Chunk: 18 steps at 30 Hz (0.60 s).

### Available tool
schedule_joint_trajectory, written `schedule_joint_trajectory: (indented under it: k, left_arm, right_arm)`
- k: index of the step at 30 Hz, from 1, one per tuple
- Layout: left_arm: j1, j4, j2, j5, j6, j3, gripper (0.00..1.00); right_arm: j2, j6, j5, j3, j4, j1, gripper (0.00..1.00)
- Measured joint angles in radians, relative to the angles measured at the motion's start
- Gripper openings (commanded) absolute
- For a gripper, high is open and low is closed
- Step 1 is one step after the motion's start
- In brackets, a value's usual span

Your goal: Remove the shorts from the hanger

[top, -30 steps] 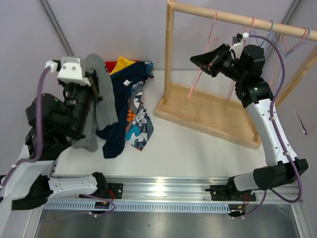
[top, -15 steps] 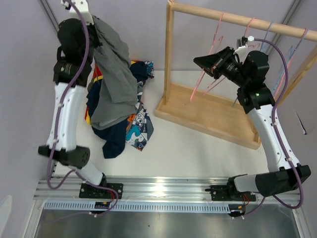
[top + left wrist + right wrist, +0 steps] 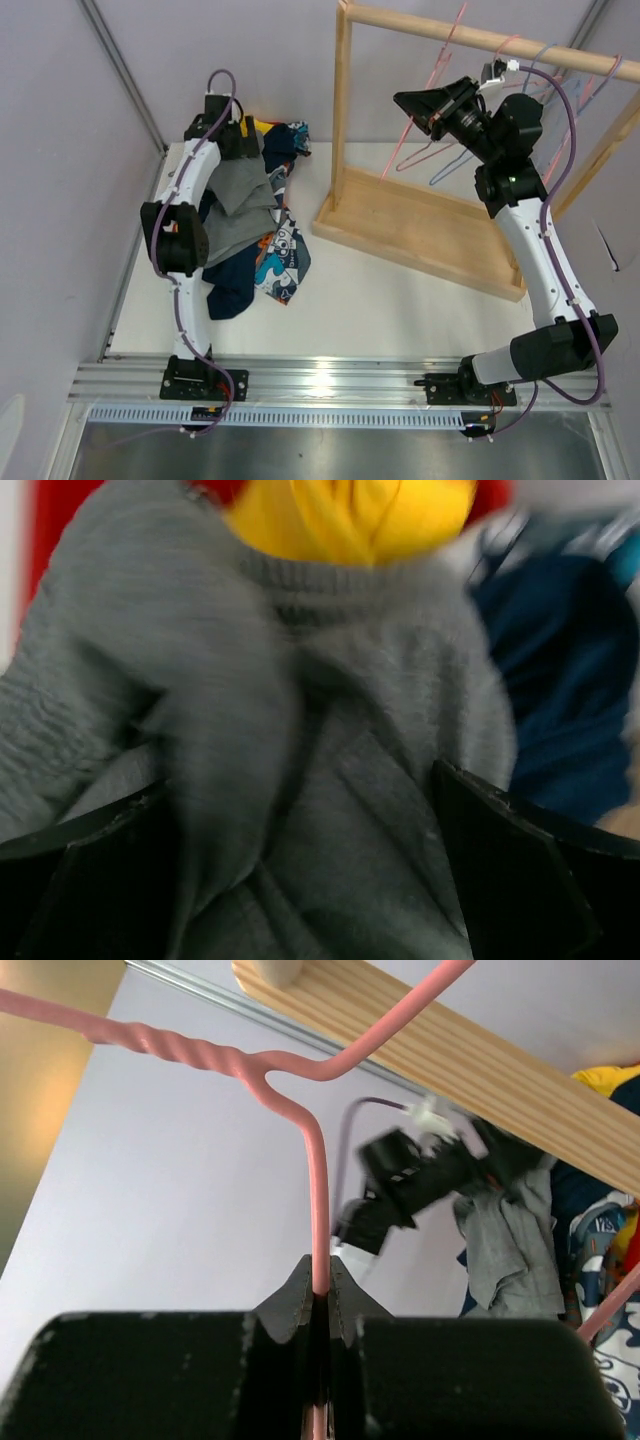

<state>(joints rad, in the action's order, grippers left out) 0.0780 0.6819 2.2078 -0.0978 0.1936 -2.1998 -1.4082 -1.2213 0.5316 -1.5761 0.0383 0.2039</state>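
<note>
The shorts (image 3: 245, 230) lie in one heap at the far left of the white table (image 3: 400, 290). The grey pair (image 3: 235, 205) sits on top, and the navy pair (image 3: 225, 290) spills out beneath it toward the near edge. The cartoon-print pair (image 3: 282, 258) lies along the heap's right side, and a strip of the yellow pair (image 3: 345, 515) shows at the far end.

The left gripper (image 3: 238, 140) hangs over that far end, pointing down. In the wrist view its fingers (image 3: 90, 880) stand spread wide, with grey fabric below and between them and nothing pinched. Whether they touch the cloth is unclear.

Right of the heap stands the wooden rack (image 3: 342, 110), its base board on the table.

The right gripper (image 3: 405, 100) is raised close under the top rail (image 3: 480, 38). Its jaws are pressed together on the wire of the pink hanger (image 3: 318, 1180), just below the twisted neck. The hanger's hook is over the rail, and its body swings out at a tilt.
</note>
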Motion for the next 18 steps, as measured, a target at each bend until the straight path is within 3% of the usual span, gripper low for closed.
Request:
schedule_joint_trajectory:
  k: [3,8,17,18]
  left_arm:
    - [0.0,-0.024,-0.01,0.006,0.025,0.145,0.99]
    - [0.0,-0.021,-0.077,0.009,0.047,0.192,0.99]
    - [0.005,0.002,-0.425,0.025,0.07,0.232,0.99]
    - [0.008,0.001,-0.473,0.025,0.07,0.241,0.99]
  right_arm:
    - [-0.021,-0.016,-0.003,-0.033,0.012,-0.006,0.0]
    - [-0.052,-0.045,-0.012,-0.041,0.033,-0.026,0.0]
    - [-0.047,-0.072,-0.021,0.098,0.095,-0.033,0.0]
    - [-0.032,-0.072,-0.021,0.109,0.094,-0.033,0.3]
